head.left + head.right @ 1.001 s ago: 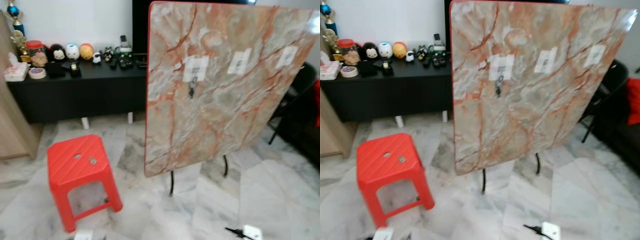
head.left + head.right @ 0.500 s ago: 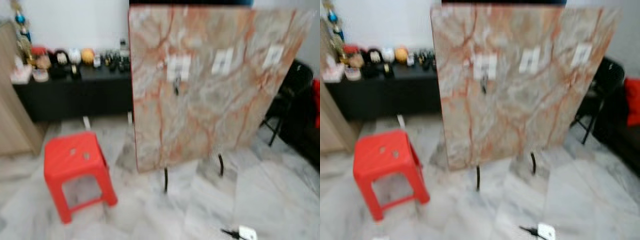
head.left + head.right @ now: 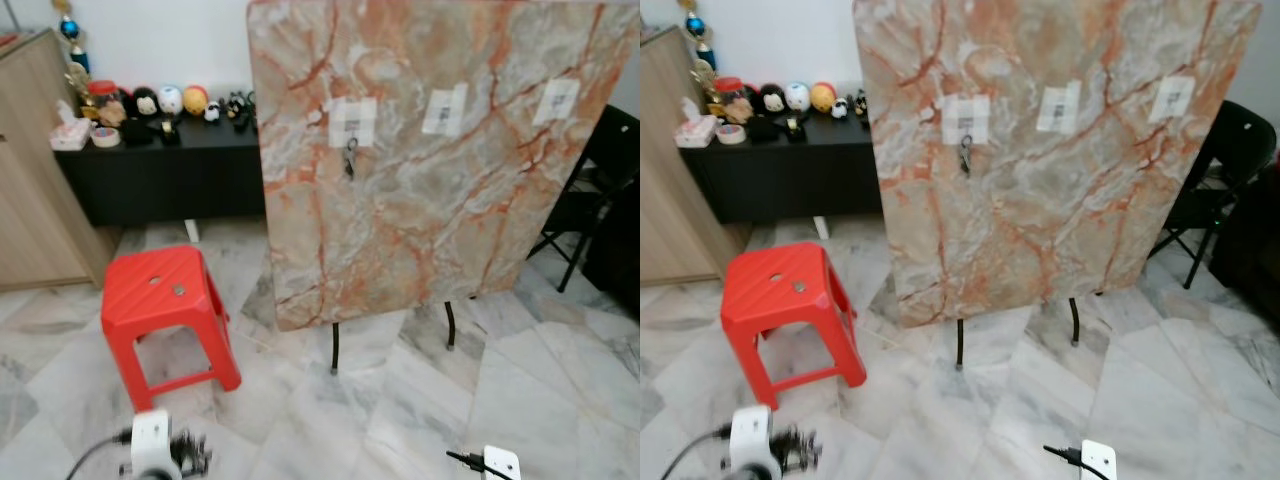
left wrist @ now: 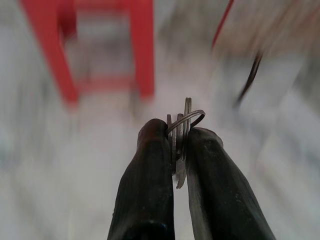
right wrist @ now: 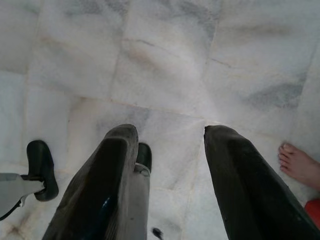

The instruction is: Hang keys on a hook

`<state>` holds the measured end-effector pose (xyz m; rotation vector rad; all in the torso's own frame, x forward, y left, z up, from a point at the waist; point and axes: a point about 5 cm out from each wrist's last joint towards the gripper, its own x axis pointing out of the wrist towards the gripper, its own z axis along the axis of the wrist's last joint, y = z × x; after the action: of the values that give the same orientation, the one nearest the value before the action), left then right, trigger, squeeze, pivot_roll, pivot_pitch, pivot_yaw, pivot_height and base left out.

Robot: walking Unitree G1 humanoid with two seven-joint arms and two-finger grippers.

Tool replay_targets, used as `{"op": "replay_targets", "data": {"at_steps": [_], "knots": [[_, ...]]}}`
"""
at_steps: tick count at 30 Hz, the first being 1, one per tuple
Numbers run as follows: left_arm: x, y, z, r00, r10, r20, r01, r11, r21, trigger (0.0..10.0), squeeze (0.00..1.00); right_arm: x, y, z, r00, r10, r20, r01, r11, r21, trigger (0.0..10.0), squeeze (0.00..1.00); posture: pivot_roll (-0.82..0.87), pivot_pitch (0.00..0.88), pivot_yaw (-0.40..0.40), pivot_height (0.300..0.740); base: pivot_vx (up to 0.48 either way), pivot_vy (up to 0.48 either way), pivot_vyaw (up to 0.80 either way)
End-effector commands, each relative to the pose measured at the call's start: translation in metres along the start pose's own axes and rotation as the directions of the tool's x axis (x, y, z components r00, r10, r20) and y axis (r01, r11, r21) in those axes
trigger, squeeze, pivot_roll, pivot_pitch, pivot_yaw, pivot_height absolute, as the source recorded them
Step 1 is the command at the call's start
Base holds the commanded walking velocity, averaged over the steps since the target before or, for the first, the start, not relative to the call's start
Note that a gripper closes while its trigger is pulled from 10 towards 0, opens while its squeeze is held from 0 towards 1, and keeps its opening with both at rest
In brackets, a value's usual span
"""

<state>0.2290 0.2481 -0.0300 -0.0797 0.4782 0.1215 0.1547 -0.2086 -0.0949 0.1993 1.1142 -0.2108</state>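
Raised into view since a second ago, left pincer (image 4: 177,150) grips keys (image 4: 182,135); right pincer (image 5: 170,150) gapes wide.

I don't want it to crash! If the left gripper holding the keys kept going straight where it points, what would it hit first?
Probably the marble floor, though the view is blurred. The left gripper, jaws shut on the keys, points down at it, with the red stool farther ahead.

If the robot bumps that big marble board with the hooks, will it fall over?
It might wobble. The marble board stands nearly upright on thin dark legs, so its footing looks narrow. It looks stiff and probably heavy, so a gentle touch from the left gripper, pinching the keys, likely won't topple it.
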Motion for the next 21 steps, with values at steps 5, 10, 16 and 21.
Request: {"op": "replay_targets", "data": {"at_steps": [5, 10, 16, 21], "knots": [[0.004, -0.044, 0.067, 0.92, -0.19, 0.342, 0.167, 0.981, 0.097, 10.0, 0.0, 0.0, -0.004, 0.003, 1.0, -0.004, 0.009, 0.004, 1.0, -0.008, 10.0, 0.0, 0.14, 0.0, -0.083, 0.74, 0.0, 0.0, 0.0], [-0.002, -0.052, 0.079, 0.899, -0.181, 0.399, 0.146, 0.982, 0.116, 10.0, 0.0, -0.001, -0.005, 0.004, 1.0, -0.008, 0.019, 0.008, 1.0, -0.01, 10.0, 0.0, 0.14, 0.0, -0.087, 0.74, 0.0, 0.0, 0.0], [-0.019, -0.066, 0.105, 0.837, -0.267, 0.477, 0.192, 0.961, 0.202, 10.0, 0.0, -0.001, -0.006, 0.005, 1.0, -0.013, 0.017, 0.014, 1.0, -0.017, 10.0, 0.0, 0.13, 0.0, -0.094, 0.74, 0.0, 0.0, 0.0], [-0.031, -0.074, 0.109, 0.802, -0.377, 0.464, 0.259, 0.919, 0.299, 10.0, 0.0, -0.001, -0.007, 0.005, 1.0, -0.017, 0.016, 0.017, 1.0, -0.02, 10.0, 0.0, 0.14, 0.0, -0.103, 0.74, 0.0, 0.0, 0.0]]}}
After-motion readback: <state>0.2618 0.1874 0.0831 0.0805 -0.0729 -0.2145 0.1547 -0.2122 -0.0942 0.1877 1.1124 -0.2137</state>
